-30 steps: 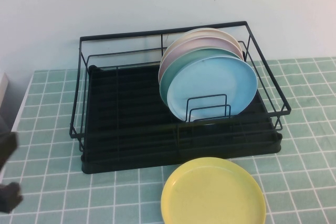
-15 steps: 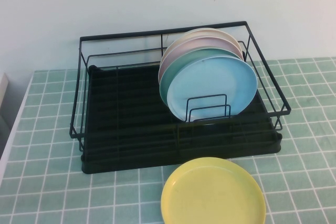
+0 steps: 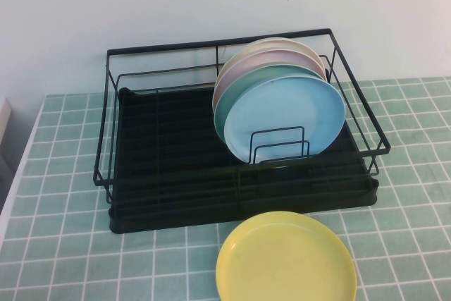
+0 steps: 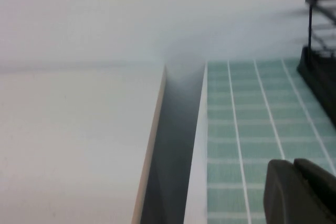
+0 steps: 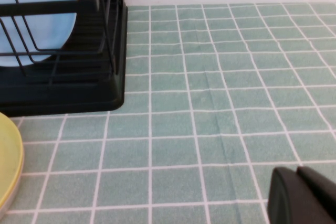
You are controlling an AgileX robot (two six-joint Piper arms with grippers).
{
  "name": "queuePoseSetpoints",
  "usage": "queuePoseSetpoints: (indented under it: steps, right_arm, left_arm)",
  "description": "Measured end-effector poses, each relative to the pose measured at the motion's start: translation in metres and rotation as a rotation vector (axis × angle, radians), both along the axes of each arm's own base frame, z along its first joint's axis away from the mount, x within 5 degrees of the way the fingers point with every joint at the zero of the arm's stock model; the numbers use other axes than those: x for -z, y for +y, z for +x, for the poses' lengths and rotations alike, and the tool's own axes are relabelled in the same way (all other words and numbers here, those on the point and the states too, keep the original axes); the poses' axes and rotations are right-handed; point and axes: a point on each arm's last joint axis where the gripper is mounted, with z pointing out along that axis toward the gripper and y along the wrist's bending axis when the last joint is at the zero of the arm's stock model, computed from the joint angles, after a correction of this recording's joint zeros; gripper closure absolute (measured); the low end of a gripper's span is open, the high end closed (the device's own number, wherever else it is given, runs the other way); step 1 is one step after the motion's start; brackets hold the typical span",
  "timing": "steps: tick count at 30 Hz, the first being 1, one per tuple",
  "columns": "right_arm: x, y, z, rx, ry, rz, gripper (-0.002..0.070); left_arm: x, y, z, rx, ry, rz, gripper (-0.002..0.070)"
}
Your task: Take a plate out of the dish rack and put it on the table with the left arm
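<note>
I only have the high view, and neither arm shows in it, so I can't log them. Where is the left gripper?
Observer: The left gripper is above the table, near its white left edge and apart from the dish rack.
Operator: And the right one?
Observer: The right gripper is low over bare tiles, out past the rack's right end.
Operator: Is the plate near it?
Observer: No. The plate lies flat on the tiles in front of the rack, well apart from that gripper.
</note>
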Motion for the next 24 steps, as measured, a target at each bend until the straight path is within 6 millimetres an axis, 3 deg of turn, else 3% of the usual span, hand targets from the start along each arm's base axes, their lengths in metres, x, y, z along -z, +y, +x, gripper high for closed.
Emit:
queuePoseSetpoints:
  steps: [6,24]
  right_arm:
    - [0.000,0.000,0.000,0.000,0.000,0.000,0.0678]
    - [0.000,0.000,0.000,0.000,0.000,0.000,0.0678]
  left_arm:
    - [0.013,0.000,-0.003,0.001,0.157,0.020,0.0677]
    - [0.014,0.000,-0.003,0.000,0.167,0.016,0.0677]
